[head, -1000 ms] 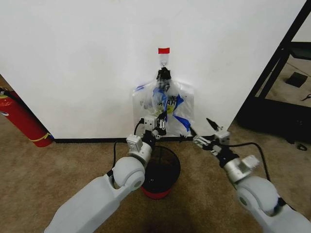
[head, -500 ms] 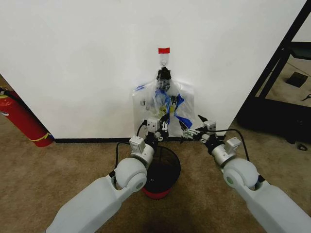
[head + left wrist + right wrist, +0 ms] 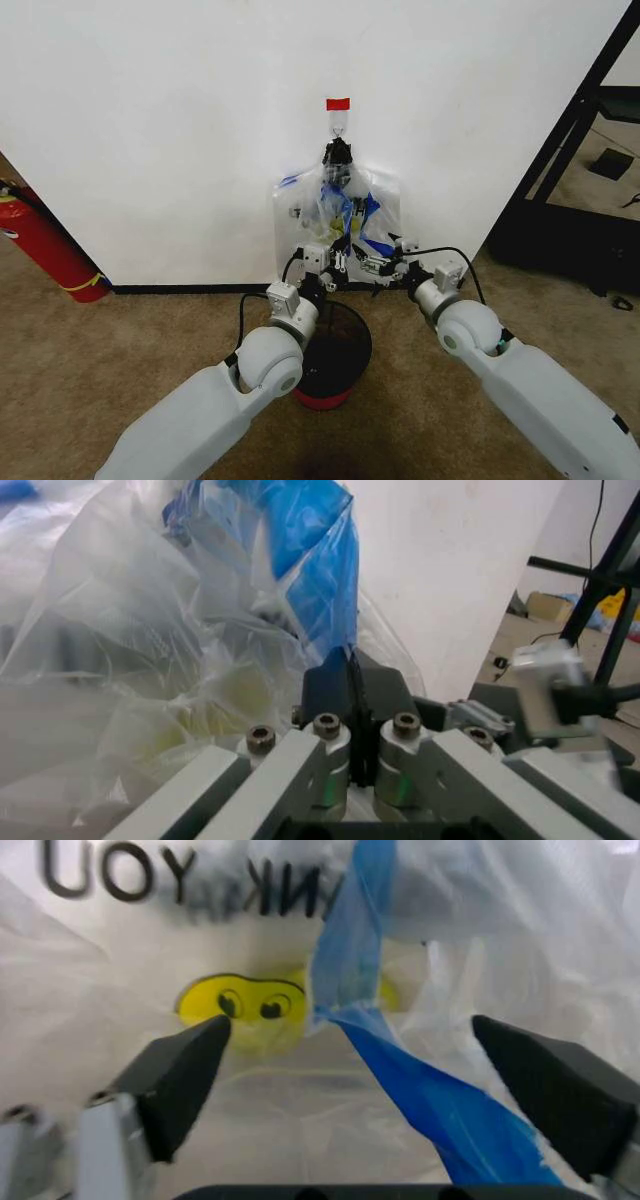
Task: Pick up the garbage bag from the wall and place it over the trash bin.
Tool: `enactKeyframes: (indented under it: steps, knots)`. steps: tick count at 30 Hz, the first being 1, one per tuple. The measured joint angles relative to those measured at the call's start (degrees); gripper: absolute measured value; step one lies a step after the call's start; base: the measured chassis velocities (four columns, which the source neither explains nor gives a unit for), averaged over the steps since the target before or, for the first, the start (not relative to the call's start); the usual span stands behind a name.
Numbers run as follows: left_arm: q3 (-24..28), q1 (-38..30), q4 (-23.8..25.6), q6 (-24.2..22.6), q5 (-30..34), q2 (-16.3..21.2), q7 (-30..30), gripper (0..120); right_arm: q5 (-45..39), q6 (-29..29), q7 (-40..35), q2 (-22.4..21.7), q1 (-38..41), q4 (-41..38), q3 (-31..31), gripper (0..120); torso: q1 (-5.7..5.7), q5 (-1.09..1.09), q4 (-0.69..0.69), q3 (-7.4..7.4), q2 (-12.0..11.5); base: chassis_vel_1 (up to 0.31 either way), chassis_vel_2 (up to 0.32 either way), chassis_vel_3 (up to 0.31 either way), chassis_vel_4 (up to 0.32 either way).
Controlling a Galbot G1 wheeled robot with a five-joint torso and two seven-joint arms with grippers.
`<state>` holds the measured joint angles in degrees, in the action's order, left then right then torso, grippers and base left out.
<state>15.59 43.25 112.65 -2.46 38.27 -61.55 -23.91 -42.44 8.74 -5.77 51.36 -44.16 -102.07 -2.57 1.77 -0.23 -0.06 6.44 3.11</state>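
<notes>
Your left gripper [image 3: 352, 769] is clamped on a blue streak of the crinkly see-through garbage bag [image 3: 340, 215] hanging from the white wall's [image 3: 180, 130] hook above the black wire-mesh trash bin [image 3: 345, 345], while your right gripper [image 3: 385, 1065] gapes wide around another blue fold, ready to spread it.

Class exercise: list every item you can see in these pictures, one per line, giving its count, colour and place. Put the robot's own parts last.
Garbage bag: one, see-through with a yellow smiley and blue streaks, hanging on the wall above the bin.
Wall: one, white, with a black skirting strip along the floor.
Tape patch: one, red, on the wall above the bag.
Hook: one, metal, just under the tape.
Trash bin: one, black wire mesh with a red base, on the carpet below the bag.
Fire extinguisher: one, red, leaning at the wall to the left.
Carpet: brown, covering the floor.
Rack: one, black, at the right edge.
Left gripper: one, jaws shut on the bag's plastic.
Right gripper: one, jaws open around a blue streak.
</notes>
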Motion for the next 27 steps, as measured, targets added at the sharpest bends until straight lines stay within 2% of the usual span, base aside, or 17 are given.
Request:
enactKeyframes:
  steps: [3,4,6,10,11,13,14,18,19,23,27]
  knots:
    - [0.08,-0.09,0.01,0.0,0.0,-0.11,0.01,0,-0.08,0.7,-0.62,0.05,1.15,0.67,-0.95,80,0.0,-0.01,0.0,0.0,0.0,0.0,0.0,0.0,0.0]
    - [0.16,-0.16,0.11,-0.01,0.0,-0.12,0.02,0,-0.58,2.08,-1.79,0.38,2.25,1.39,-1.56,70,0.0,0.0,0.0,0.0,0.0,0.0,0.0,0.0,0.0]
    - [0.18,-0.16,0.15,-0.02,0.0,-0.1,0.03,0,-0.79,2.49,-2.05,0.46,2.52,1.59,-1.64,69,0.0,0.0,0.0,-0.01,0.0,0.0,0.0,0.0,0.0]
    - [0.23,-0.14,0.42,-0.07,0.03,0.01,0.04,0,-1.06,5.84,-3.15,0.44,3.57,2.47,-2.41,51,0.0,0.0,0.0,0.0,0.0,0.0,0.0,0.0,0.0]
    - [0.23,-0.14,0.42,-0.07,0.03,0.01,0.04,0,-1.06,5.84,-3.15,0.44,3.57,2.47,-2.41,51,0.0,0.0,0.0,0.0,0.0,0.0,0.0,0.0,0.0]
    - [0.25,-0.14,0.55,-0.13,0.05,-0.07,0.04,0,-0.86,7.41,-4.03,0.59,3.77,2.27,-2.32,42,0.0,0.0,-0.01,-0.01,0.0,0.0,0.0,0.0,0.0]
    - [0.27,-0.14,0.55,-0.14,0.06,-0.07,0.03,0,-0.89,7.67,-4.2,0.6,3.83,2.19,-2.28,41,0.0,0.0,0.0,-0.01,0.0,0.0,0.0,0.0,0.0]
    - [0.31,-0.28,0.55,-0.17,0.21,-0.08,-0.03,0,-1.55,8.45,-4.8,0.04,3.99,1.79,-2.25,22,0.0,0.0,0.0,-0.01,0.0,0.0,0.0,0.0,0.0]
    - [0.31,-0.28,0.55,-0.17,0.21,-0.08,-0.03,0,-1.55,8.45,-4.8,0.04,3.99,1.79,-2.25,22,0.0,0.0,0.0,-0.01,0.0,0.0,0.0,0.0,0.0]
    - [0.24,-0.27,0.78,-0.19,0.3,0.02,-0.07,0,-3.11,9.82,-5.7,-0.29,3.82,1.17,-1.88,4,0.0,0.0,0.0,-0.01,0.0,0.0,0.0,0.0,0.0]
    - [0.24,-0.29,0.8,-0.19,0.31,0.06,-0.12,0,-4.03,9.28,-6.4,-0.26,3.1,0.37,-0.8,0,0.0,0.0,0.0,-0.01,0.0,0.0,0.0,0.0,0.0]
